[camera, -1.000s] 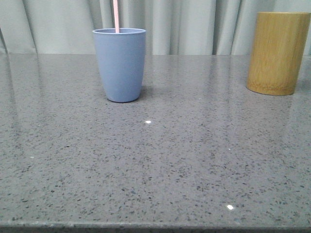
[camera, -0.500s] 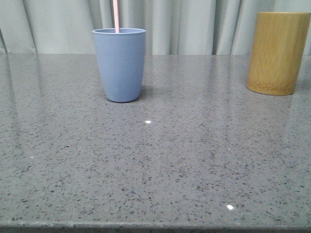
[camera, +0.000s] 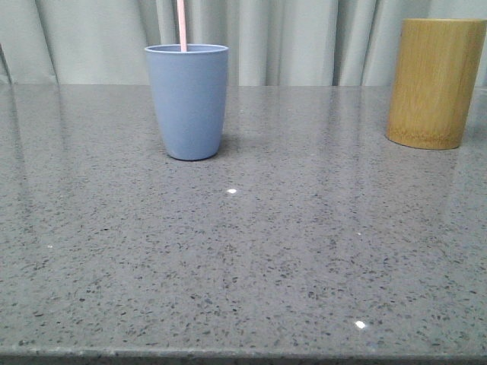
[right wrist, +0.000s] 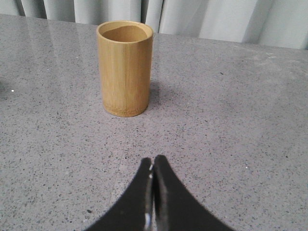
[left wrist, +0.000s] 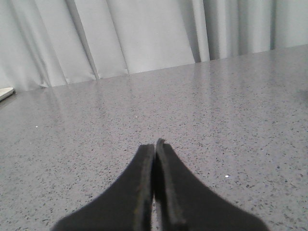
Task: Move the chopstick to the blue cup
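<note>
The blue cup (camera: 187, 101) stands upright on the grey table, left of centre at the back. A pale pink chopstick (camera: 182, 24) rises out of it and runs off the top of the front view. Neither gripper shows in the front view. In the left wrist view my left gripper (left wrist: 154, 146) is shut with nothing between its fingers, above bare tabletop. My right gripper (right wrist: 152, 161) is also shut and empty, a short way in front of the tan bamboo cylinder (right wrist: 125, 67).
The bamboo cylinder (camera: 434, 83) stands at the back right of the speckled grey table (camera: 243, 251). Its inside looks empty in the right wrist view. Pale curtains (camera: 304, 38) hang behind the table.
</note>
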